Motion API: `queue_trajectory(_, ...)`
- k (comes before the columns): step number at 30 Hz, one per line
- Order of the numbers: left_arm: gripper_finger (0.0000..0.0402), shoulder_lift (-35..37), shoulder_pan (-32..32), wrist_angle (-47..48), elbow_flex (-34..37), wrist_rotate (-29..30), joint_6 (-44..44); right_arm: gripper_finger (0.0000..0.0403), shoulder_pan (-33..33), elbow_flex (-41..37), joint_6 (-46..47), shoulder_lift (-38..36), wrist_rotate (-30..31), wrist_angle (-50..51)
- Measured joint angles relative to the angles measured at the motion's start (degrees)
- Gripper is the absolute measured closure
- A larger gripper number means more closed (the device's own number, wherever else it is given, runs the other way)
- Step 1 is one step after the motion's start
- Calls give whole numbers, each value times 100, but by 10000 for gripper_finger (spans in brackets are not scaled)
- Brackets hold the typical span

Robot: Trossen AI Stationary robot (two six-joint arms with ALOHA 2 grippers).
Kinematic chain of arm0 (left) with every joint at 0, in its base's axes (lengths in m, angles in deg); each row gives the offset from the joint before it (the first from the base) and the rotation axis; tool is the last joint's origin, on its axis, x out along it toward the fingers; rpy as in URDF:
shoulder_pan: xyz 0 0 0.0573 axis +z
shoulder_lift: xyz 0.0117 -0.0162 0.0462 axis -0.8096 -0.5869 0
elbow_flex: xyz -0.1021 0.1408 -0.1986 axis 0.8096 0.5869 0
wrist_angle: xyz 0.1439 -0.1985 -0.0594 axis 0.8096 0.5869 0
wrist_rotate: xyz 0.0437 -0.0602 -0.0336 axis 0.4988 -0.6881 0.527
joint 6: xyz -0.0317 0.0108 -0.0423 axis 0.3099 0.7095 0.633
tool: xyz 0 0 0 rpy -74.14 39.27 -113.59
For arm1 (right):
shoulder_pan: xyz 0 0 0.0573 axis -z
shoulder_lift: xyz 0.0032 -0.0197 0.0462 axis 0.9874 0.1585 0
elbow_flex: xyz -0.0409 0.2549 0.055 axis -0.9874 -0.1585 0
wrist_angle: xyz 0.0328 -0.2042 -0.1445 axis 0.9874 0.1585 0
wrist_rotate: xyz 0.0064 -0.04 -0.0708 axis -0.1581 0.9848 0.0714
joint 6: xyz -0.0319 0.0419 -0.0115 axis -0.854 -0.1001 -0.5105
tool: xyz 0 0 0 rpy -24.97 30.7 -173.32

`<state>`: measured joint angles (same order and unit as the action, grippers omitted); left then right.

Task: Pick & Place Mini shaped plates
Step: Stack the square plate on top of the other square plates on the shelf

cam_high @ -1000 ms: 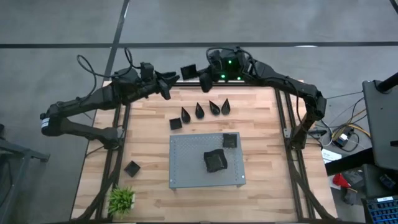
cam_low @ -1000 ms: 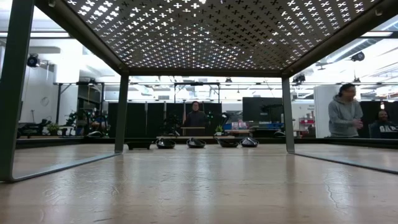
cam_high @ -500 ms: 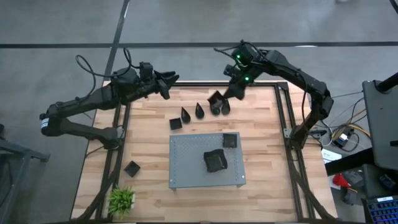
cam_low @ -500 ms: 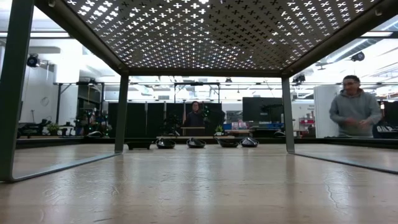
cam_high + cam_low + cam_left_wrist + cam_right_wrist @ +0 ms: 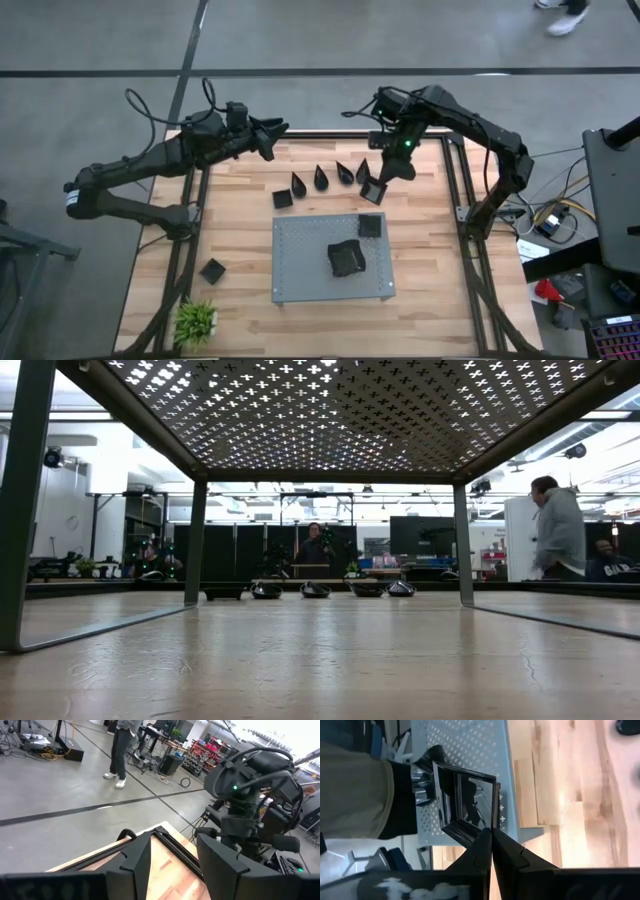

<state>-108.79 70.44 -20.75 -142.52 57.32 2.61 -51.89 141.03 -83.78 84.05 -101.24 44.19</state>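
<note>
Tabletop (image 5: 240, 230): light wood, dark frame legs along both side edges.
Perforated board (image 5: 310, 270): grey rect., raised on legs, mid tabletop twd the near edge; low view looks out from under it.
Left arm: waits over the far left corner; left end effector (image 5: 280, 127) at the far edge, fingers apart, nothing between them (left wrist view shows the gap).
Right arm: reaches in from the far right corner; right end effector (image 5: 381, 178) over the tabletop just past the board's far edge, right of centre, fingers pinched shut on the rim of 1 square plate (image 5: 372, 190). Right wrist view: that plate (image 5: 465, 802) hangs from the fingertips, tilted on edge, off the wood.
Plates on board: 1 square (image 5: 369, 226) at its far right corner; 1 dark clump (image 5: 346, 258) near its middle, can't tell how many.
Teardrop plates (image 5: 321, 178): row of 4 btwn the board and the far edge, tips pointing to the far edge; rightmost sits just beside the held plate.
Loose squares: 1 (image 5: 283, 199) left of that row; 1 (image 5: 212, 270) near the left edge.
Plant (image 5: 195, 321): small, green, near left corner.
Person (image 5: 558, 530): standing in the room beyond, right side of the low view.
</note>
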Motion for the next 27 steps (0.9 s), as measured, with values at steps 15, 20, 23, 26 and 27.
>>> queue_trajectory(15, 250, 0, -2, 51, 2, -103, 83, 394, -825, -423, 26, 56, 637, -174)
queue_trajectory(20, 250, 0, -4, 122, 2, -109, 102, 394, -920, -433, 26, 259, 724, -192)
queue_trajectory(23, 250, 0, -4, 160, 4, -118, 103, 394, -992, -433, -64, 378, 733, -163)
queue_trajectory(26, 250, 0, -4, 195, 7, -136, 132, 394, -1014, -433, -110, 433, 736, -140)
queue_trajectory(27, 250, 0, -4, 204, 7, -138, 145, 394, -1013, -433, -121, 446, 755, -142)
